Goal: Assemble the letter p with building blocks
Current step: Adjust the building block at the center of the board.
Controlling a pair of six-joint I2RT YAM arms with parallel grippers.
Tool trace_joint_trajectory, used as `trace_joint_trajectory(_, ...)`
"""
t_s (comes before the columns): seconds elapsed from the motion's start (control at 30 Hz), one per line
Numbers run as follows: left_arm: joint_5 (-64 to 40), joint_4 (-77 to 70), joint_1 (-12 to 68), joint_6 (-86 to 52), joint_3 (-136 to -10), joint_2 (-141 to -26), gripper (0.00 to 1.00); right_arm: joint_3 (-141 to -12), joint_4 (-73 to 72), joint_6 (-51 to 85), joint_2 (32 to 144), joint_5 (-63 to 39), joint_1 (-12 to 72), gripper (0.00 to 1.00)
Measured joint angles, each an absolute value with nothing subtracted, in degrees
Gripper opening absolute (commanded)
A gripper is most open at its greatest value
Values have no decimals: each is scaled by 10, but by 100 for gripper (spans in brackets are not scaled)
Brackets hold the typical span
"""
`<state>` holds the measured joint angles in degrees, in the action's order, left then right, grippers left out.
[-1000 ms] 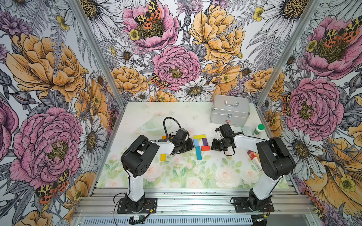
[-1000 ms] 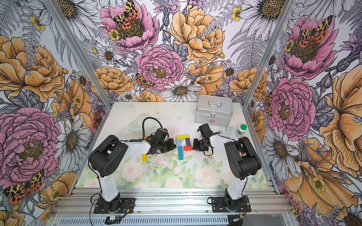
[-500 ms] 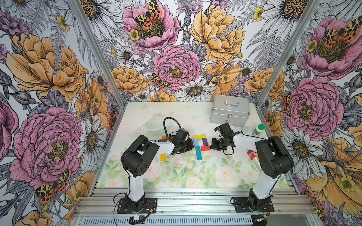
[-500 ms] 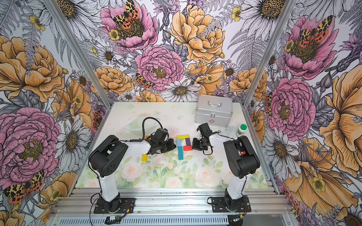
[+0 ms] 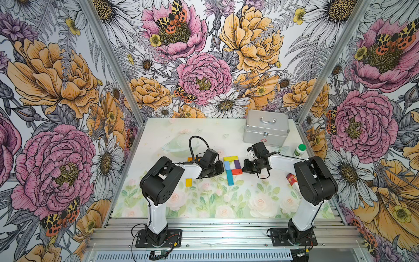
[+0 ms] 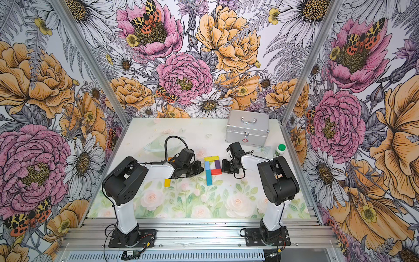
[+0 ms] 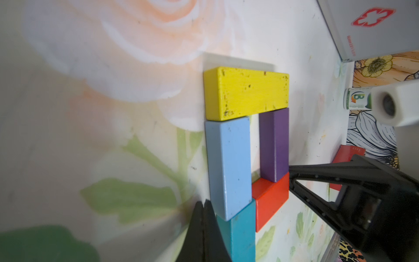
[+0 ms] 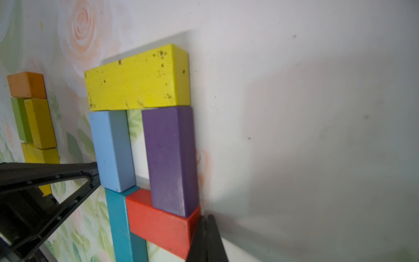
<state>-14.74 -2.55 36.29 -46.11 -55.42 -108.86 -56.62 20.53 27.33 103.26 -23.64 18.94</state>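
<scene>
Five building blocks lie flat in a P shape: yellow [image 5: 230, 158] across the top, light blue [image 5: 226, 165] and teal [image 5: 229, 178] as the stem, and purple [image 5: 237, 163] and red [image 5: 236, 171] closing the loop. My left gripper [image 7: 203, 204] is shut and empty, with its tip against the stem's outer side where light blue [image 7: 227, 165] meets teal [image 7: 240, 236]. My right gripper [image 8: 205, 219] is also shut and empty, and it touches the outer end of the red block [image 8: 158, 224]. In both top views the grippers [image 6: 201, 169] [image 6: 224, 169] flank the letter.
Spare orange [image 8: 27, 85], green [image 8: 20, 120] and yellow [image 8: 39, 123] blocks lie behind the left gripper, and a yellow one [image 5: 188, 182] sits nearer the front. A silver case [image 5: 266, 129], a green-capped bottle [image 5: 299, 150] and a red-and-white carton [image 5: 292, 180] stand at the right. A clear plastic dish [image 5: 179, 146] lies at the back left.
The right arm's elbow has shifted slightly. Both shut grippers stay against the letter's sides, and the red block has shifted slightly left, toward the stem.
</scene>
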Motion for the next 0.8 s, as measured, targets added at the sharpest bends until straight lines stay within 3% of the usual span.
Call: trace_joint_trajectory(0.8, -139, -20, 359, -460, -546, -1079, 0, -553, 189, 275, 1027, -237, 184, 0)
